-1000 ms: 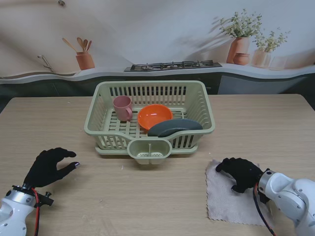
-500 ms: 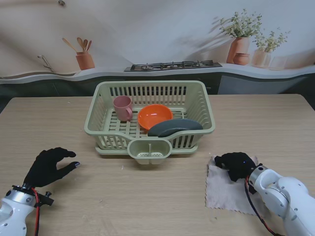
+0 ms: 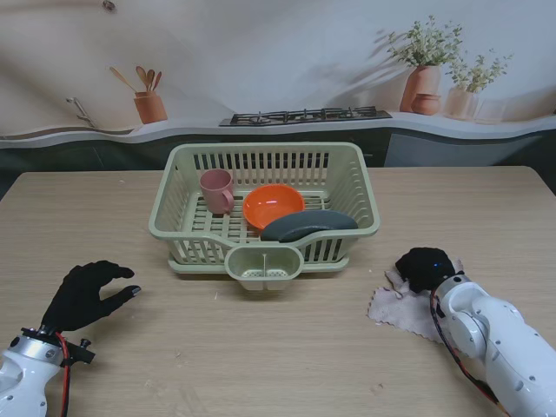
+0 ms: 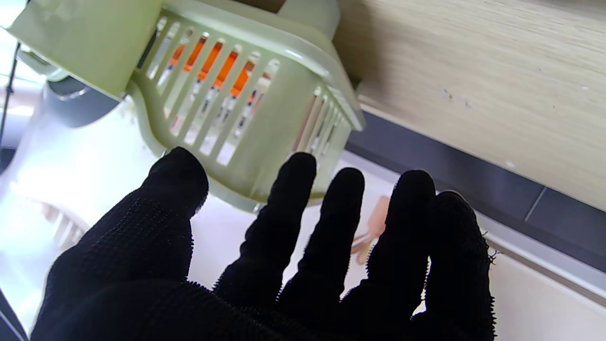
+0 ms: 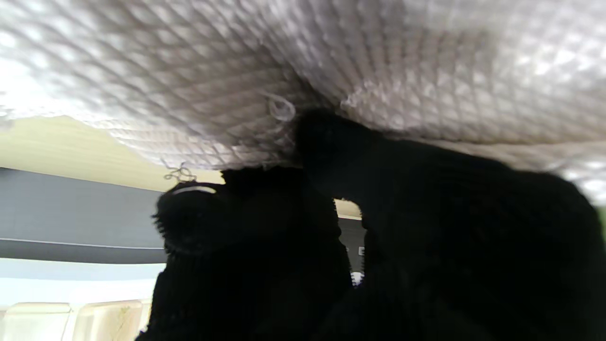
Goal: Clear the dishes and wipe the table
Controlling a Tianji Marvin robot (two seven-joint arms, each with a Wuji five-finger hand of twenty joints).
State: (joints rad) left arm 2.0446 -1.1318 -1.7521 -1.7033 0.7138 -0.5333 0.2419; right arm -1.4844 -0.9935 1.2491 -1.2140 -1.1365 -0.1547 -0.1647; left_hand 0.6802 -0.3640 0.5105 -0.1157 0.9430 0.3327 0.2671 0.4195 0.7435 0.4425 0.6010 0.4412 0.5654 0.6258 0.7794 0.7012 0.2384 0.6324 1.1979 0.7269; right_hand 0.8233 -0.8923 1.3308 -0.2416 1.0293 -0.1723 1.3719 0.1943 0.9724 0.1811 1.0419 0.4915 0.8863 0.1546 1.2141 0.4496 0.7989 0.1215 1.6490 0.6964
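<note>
Waffle-weave cloth [image 3: 401, 301] lies bunched under our right hand [image 3: 424, 268], fingers curled into it — pressed to the table [image 3: 261, 347]. Our left hand [image 3: 85, 294] hovers empty, fingers spread. Between the hands, farther from us, the drying rack [image 3: 265, 208] holds cup [image 3: 215, 190], orange bowl [image 3: 273, 205] and grey plate [image 3: 308, 225].

Matt waffle-weave cloth [image 3: 401, 304], woodgrain table [image 3: 261, 347], slotted plastic basket [image 3: 347, 187].
</note>
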